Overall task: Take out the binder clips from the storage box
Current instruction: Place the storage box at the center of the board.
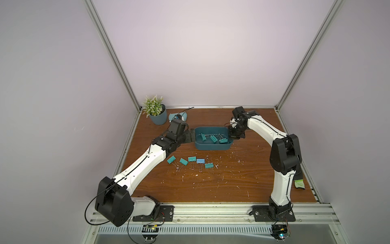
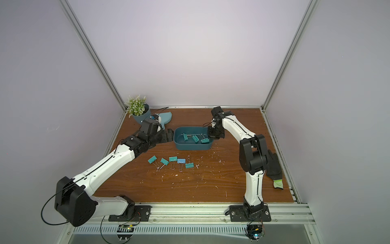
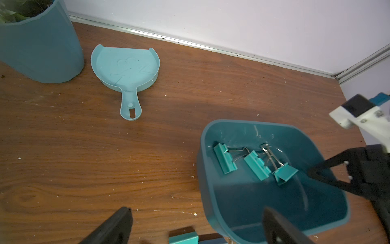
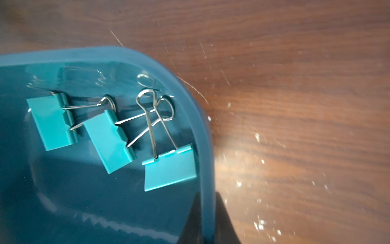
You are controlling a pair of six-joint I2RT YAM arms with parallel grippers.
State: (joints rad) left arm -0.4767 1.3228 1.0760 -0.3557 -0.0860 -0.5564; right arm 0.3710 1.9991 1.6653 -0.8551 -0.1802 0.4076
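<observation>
The dark teal storage box stands mid-table. Three teal binder clips lie inside it toward its right end. Several more clips, one of them light blue, lie in a row on the table in front of the box. My left gripper is open at the box's left end, and its fingers are above the end wall. My right gripper is shut on the box's right wall.
A potted plant stands at the back left. Beside it lies a light-teal dustpan, partly hidden by my left wrist in both top views. A dark glove lies near the right edge. White flecks dot the wooden table.
</observation>
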